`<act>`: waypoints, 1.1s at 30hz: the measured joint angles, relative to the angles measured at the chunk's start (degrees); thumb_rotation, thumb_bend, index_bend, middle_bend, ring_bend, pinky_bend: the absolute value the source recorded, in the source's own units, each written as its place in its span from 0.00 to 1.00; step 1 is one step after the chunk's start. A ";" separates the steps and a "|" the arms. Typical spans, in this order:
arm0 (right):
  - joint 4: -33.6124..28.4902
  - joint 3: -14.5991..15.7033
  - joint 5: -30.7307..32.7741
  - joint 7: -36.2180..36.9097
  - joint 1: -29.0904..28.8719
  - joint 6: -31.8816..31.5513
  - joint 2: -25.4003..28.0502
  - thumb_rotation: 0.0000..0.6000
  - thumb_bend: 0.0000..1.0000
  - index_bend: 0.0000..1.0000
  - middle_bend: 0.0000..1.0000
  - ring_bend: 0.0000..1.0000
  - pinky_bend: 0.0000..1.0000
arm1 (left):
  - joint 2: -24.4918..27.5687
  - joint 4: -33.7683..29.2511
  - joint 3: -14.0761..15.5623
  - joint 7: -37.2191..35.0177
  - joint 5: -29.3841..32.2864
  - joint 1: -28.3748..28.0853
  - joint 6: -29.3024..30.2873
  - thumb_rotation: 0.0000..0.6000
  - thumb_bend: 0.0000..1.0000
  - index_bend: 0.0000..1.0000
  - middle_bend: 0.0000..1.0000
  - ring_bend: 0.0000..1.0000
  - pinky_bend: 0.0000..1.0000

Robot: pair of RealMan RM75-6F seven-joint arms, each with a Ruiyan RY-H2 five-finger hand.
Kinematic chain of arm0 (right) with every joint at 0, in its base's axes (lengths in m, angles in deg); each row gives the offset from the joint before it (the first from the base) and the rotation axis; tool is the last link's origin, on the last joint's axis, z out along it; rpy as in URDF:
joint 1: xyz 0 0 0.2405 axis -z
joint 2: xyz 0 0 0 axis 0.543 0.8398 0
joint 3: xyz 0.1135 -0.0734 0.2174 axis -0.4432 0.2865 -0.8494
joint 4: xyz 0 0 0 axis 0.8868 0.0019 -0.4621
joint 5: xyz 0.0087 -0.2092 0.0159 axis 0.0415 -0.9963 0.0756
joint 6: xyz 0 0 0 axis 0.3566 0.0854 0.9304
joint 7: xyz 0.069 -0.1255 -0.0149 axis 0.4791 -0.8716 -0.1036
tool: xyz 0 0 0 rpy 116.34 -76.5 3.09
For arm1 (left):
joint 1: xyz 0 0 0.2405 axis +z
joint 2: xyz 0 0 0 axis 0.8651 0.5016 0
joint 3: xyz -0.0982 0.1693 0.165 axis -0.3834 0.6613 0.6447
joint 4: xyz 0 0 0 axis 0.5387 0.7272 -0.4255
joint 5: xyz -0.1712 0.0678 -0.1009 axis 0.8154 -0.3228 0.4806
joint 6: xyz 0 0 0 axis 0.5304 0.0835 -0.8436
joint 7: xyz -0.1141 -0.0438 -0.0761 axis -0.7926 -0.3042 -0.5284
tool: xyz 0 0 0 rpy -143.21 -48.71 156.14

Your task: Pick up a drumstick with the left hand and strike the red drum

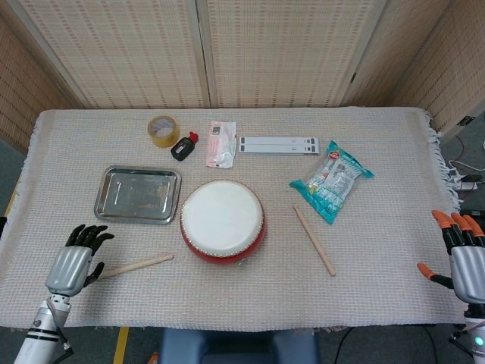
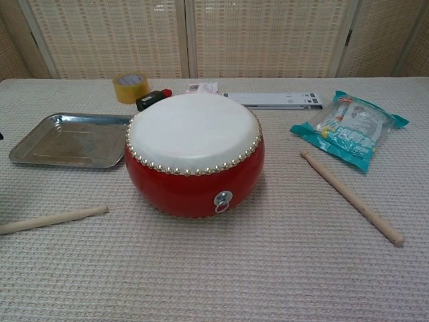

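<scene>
Because the task gives the strike to your left hand (image 1: pixel 73 265), the stick to take is the left drumstick (image 1: pixel 133 267), which lies flat on the woven cloth (image 1: pixel 379 250) at the near left of the red drum (image 1: pixel 223 221). Its far end points toward the drum and its near end lies just beside your hand, so the approach is short. Your left hand hovers at that near end with its dark fingers (image 1: pixel 89 235) apart and empty; I cannot tell if the thumb touches the wood.

The stick lies flat, so I judge you must come down over it and close around the shaft near this end, which leaves the long part free for the swing. The drum stands upright with its white skin facing up, near enough for a strike from the left.

The second drumstick (image 1: pixel 314 239) lies to the right of the drum, well apart from your left hand; leave it there. Your right hand (image 1: pixel 459 259) waits at the right edge of the table, orange fingertips spread, holding nothing. The steel tray (image 1: pixel 137 194) behind the left drumstick is near; keep your lift clear of its rim.
</scene>
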 measured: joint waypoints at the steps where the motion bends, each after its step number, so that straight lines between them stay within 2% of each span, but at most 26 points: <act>1: 0.10 -0.01 -0.02 0.17 0.02 -0.05 0.02 1.00 0.08 0.10 0.13 0.01 0.10 | -0.27 -0.07 0.04 0.14 0.22 -0.27 -0.59 1.00 0.33 0.27 0.14 0.11 0.08; 6: 0.71 0.03 0.02 1.09 0.23 -0.18 0.06 1.00 0.08 0.10 0.13 0.01 0.10 | -2.96 -0.80 0.25 3.31 3.50 -2.53 -5.20 1.00 0.31 0.26 0.14 0.11 0.08; 12: 1.27 0.09 -0.18 1.92 0.24 -0.12 0.10 1.00 0.08 0.10 0.13 0.01 0.10 | -6.14 -0.84 0.24 7.03 7.11 -4.35 -7.97 1.00 0.31 0.28 0.14 0.11 0.08; 22: 1.71 0.19 -0.42 2.80 0.09 0.22 0.11 1.00 0.08 0.10 0.13 0.01 0.10 | -10.91 -1.86 -0.66 18.26 17.20 -5.46 -7.41 1.00 0.28 0.34 0.14 0.11 0.08; 33: 2.22 0.50 -0.72 3.89 0.18 0.35 0.06 1.00 0.08 0.10 0.13 0.01 0.10 | -13.70 -1.35 -1.76 23.48 25.45 -7.61 -7.29 1.00 0.28 0.34 0.14 0.11 0.08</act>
